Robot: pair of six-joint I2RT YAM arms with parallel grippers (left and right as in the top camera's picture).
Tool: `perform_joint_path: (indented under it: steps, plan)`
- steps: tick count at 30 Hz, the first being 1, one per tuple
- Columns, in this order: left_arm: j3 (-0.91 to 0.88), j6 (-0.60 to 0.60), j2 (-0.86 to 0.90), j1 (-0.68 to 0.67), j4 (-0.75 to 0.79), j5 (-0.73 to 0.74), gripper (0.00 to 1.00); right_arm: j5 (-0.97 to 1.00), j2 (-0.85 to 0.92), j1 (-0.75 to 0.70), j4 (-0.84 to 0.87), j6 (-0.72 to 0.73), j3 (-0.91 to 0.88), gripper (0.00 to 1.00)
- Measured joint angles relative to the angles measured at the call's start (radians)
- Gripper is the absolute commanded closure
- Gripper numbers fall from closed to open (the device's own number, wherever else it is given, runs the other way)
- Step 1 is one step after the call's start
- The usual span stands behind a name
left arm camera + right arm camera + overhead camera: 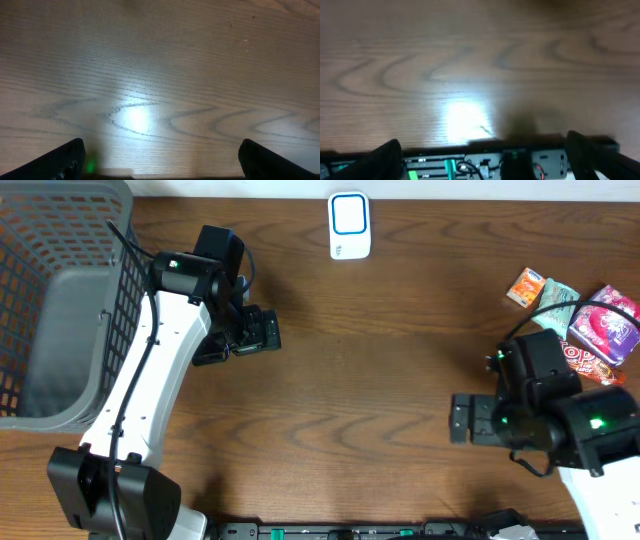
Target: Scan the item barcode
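Note:
The barcode scanner (349, 225), a white box with a blue-rimmed window, lies at the table's far edge. Several snack packets sit at the right edge: an orange one (525, 286), a teal one (558, 300), a pink-purple one (604, 325) and a red one (590, 362). No barcode shows on any of them. My left gripper (266, 331) hangs open over bare wood left of centre, its fingers (62, 161) wide apart with nothing between them. My right gripper (461, 420) is open too, left of the packets, its fingers (382, 159) holding nothing.
A grey mesh basket (60, 310) fills the far left, right beside my left arm. The right wrist view shows the table's front edge (485, 145) with cables and electronics below it.

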Motion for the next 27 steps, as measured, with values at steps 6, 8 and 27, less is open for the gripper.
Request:
perform_joint_path:
  steps: [6, 8, 27]
  plan:
    - [0.0, 0.0, 0.0, 0.0, 0.0, -0.001, 0.02, 0.003, -0.139, 0.007, 0.203, -0.04, -0.206, 0.01]
    - [0.0, 0.0, 0.0, 0.0, 0.0, -0.001, 0.02, 0.003, -0.221, 0.007, 0.249, -0.045, -0.275, 0.01]
    - [0.0, 0.0, 0.0, 0.0, 0.0, 0.0, 0.02, 0.0, -0.836, -0.038, 0.654, -0.145, -0.672, 0.01]
